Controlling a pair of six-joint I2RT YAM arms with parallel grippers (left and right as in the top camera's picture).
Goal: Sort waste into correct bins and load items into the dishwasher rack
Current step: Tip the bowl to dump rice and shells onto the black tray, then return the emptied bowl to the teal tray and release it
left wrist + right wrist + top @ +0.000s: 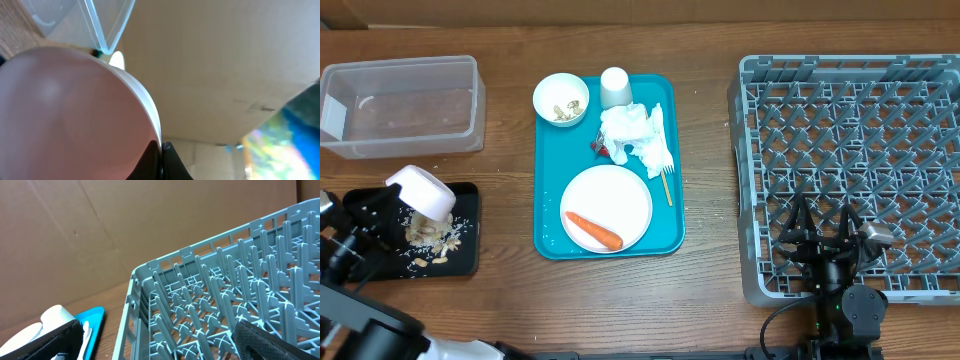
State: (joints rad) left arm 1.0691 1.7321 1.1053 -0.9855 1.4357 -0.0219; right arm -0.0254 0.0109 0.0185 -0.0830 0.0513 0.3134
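Brown wood-grain counter [710, 300] runs under everything, and plain cardboard closes off the background in both wrist views; only a colourful part of the room shows past it, at the lower right of the left wrist view.

Taking the teal tray [546, 170] as the landmark, the black tray [468, 255] lies well to its left at the near edge. The clear tub [472, 100] sits left of it toward the far edge, and the grey rack [850, 120] stands to its right.

The left jaws are clenched on the rim of a small white bowl [421, 190], which hangs tipped over the black tray. Beige scraps [432, 236] lie directly beneath, so the tilt looks meant to dump food waste there before the bowl goes to the rack. In the left wrist view the thin rim sits pinched between the two tips.

The right jaws are spread wide and grip nothing. They hover over the rack's near corner on the side facing the teal tray, probably parked out of the way.

The rest waits on the teal tray:
- The plate [620, 195] is at its near end and carries the carrot [594, 231].
- A second bowl [561, 98] with crumbs sits at its far left corner, beside the cup [615, 87].
- The crumpled napkin [630, 130] lies mid-tray, touching the fork [665, 158], with a red scrap [601, 147] at its left edge.
- The stick [667, 187] lies along the right rim.

The rack holds no dishes — loading looks not yet begun.
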